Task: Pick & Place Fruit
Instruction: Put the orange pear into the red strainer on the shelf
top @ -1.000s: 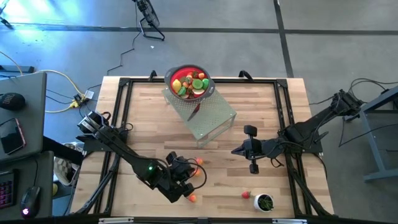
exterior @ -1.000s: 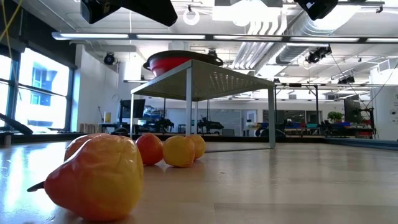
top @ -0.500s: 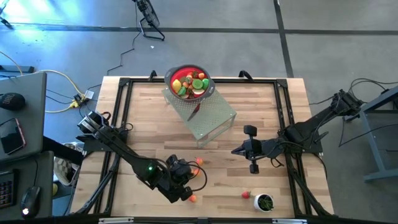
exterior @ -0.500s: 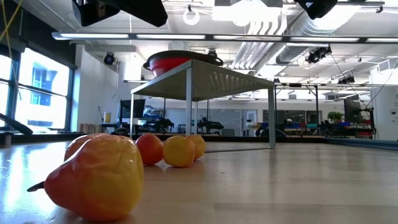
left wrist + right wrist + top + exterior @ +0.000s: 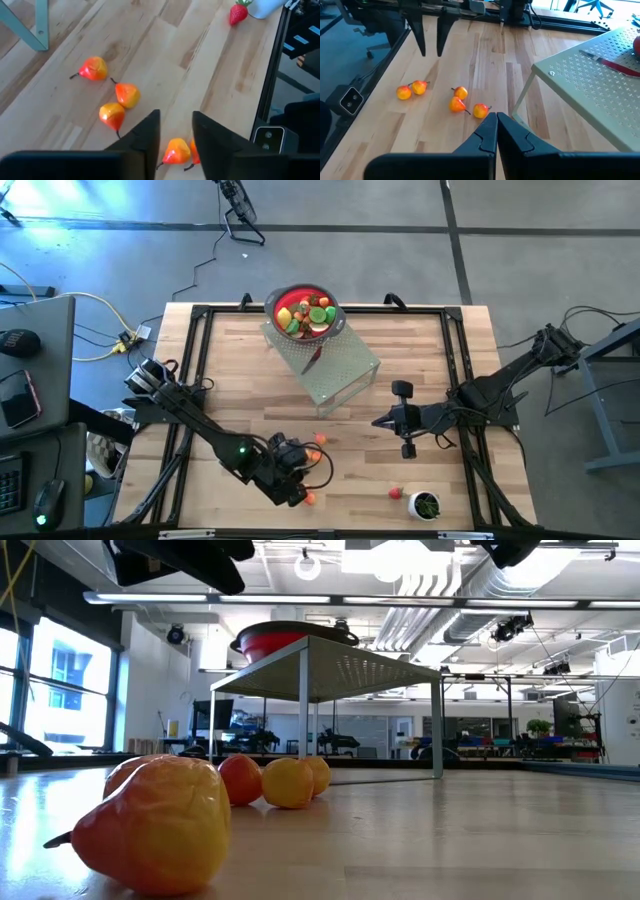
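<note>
Several small orange-red toy pears lie on the wooden table. Three (image 5: 127,95) lie in a cluster, and a pair (image 5: 176,151) lies side by side just beyond my left fingertips. My left gripper (image 5: 176,132) hovers open above that pair, slanting down and holding nothing; the right wrist view also shows this left gripper (image 5: 431,50) with its fingers apart. My right gripper (image 5: 496,131) is shut and empty, raised near the table's middle right (image 5: 385,422). More fruit fills the red bowl (image 5: 305,310) on a perforated metal stand (image 5: 335,370). A toy strawberry (image 5: 396,493) lies near the front edge.
A mostly red knife (image 5: 313,360) lies on the stand's top. A small white cup (image 5: 425,505) with green contents stands beside the strawberry at the near right. A black frame (image 5: 200,315) runs round the table's edges. Bare wood lies between the stand and my right gripper.
My left gripper has turned at the wrist while staying over the same spot; in the low view its dark bulk has swung toward the picture's left. The pears and my right arm have kept still.
</note>
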Tool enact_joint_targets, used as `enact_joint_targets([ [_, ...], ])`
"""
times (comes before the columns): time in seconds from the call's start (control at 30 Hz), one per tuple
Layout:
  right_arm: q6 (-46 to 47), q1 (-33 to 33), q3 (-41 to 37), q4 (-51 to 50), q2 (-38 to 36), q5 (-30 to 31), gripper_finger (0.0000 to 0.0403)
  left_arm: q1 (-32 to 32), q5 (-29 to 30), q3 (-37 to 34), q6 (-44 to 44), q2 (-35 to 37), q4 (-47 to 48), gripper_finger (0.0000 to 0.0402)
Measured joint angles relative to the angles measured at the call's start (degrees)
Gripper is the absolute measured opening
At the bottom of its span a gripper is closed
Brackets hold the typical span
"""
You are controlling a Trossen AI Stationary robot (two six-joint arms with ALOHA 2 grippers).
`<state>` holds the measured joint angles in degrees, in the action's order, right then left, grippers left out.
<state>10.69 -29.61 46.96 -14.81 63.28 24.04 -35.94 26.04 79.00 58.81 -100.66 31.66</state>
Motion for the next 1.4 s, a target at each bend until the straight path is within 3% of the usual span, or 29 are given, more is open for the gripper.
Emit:
enact_joint_targets([
  [0.3, -1.83, 0.0, 0.0, 0.0, -0.01, 0.04, 0.0002, -0.02, 0.0, 0.0, 2.94, 0.0, 0.03, 0.021],
  [0.67, -1.98, 0.0, 0.0, 0.0, 0.0, 0.05, 0.0002, -0.02, 0.03, 0.0, 3.11, 0.0, 1.89, 0.0284],
  [0.97, -2.42, 0.0, 0.0, -0.07, 0.0, 0.03, 0.0002, -0.02, 2.0, 0.0, -0.78, 0.0, 1.07, 0.0294],
  [1.4, -3.47, 0.0, 0.0, -0.2, 0.0, 0.03, 0.0002, -0.04, 5.32, 0.0, 11.05, -3.14, 9.14, 0.0294],
])
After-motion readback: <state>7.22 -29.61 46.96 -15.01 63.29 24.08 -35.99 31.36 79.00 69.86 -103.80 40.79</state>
